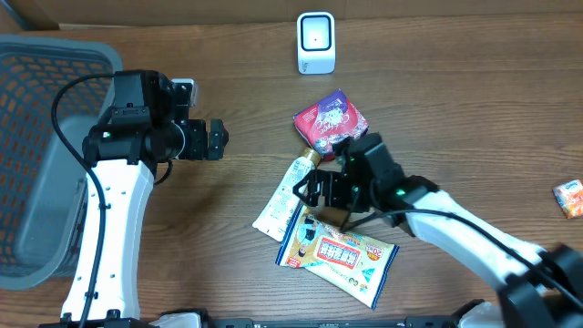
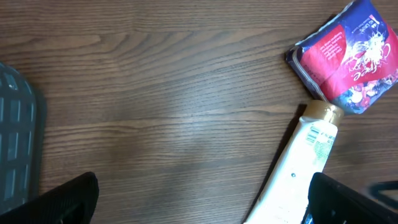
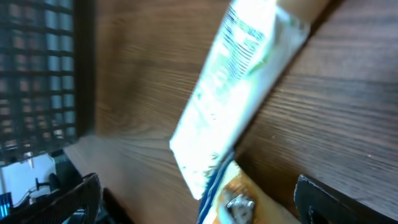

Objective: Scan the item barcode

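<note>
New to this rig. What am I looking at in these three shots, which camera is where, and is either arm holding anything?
Two robot arms work at a wooden table. One picture looks down from above; the other two come from cameras on each wrist.

On the table: a white barcode scanner, a red snack pouch, a white tube with a gold cap, a flat yellow-and-white packet, and a small orange item at the right edge. A grey basket sits at the left.

The left gripper is open over bare wood. The right gripper is open over the tube. Neither holds anything.
</note>
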